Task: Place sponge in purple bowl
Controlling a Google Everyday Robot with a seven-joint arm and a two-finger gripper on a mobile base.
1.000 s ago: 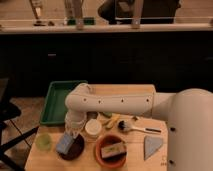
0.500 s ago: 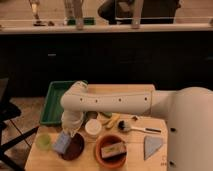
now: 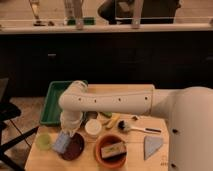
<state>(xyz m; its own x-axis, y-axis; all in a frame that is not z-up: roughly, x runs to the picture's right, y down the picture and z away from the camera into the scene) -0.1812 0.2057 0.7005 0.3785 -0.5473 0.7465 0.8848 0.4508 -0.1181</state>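
Since the earlier frame I had raised the gripper [image 3: 65, 136] toward the table's left end; its fingers were closed. The soft light-blue sponge [image 3: 61, 142] sat beneath it at the left rim of the round, dark purple bowl [image 3: 74, 147].

The gripper [image 3: 67, 131] hangs at the left edge of the purple bowl [image 3: 75, 148], with the sponge [image 3: 61, 142] directly under it, tilted, next to the green cup.

text: none legible | labels: none (gripper [image 3: 66, 134] over purple bowl [image 3: 73, 147])
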